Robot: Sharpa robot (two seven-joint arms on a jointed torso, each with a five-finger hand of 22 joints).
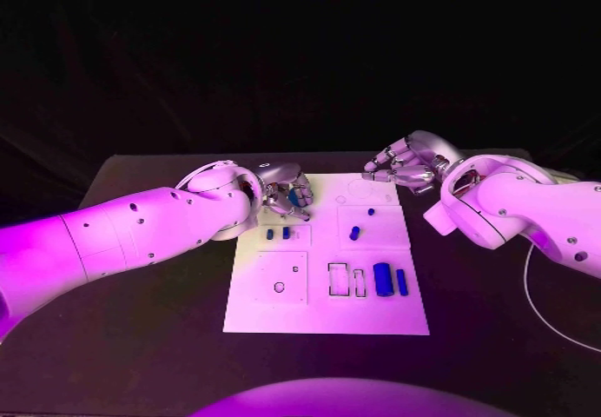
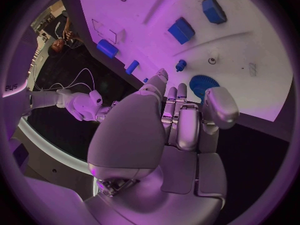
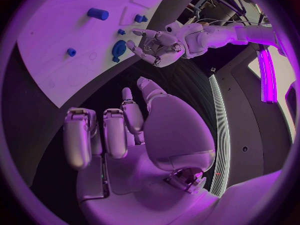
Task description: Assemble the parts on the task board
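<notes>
Left hand (image 1: pixel 287 195) fingers spread over task board (image 1: pixel 326 304), wrist view reveals round blue part (image 2: pixel 204 84), right hand (image 1: pixel 403 167) loosely apart

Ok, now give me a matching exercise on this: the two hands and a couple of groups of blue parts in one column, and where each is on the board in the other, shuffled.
Things:
1. left hand
2. right hand
3. two large blue blocks
4. two small blue pegs

Places on the task board, head view:
A. at the far right corner
B. near half, right side
C. over the far left part
D. left side, side by side

Pairs: 1-C, 2-A, 3-B, 4-D
</notes>
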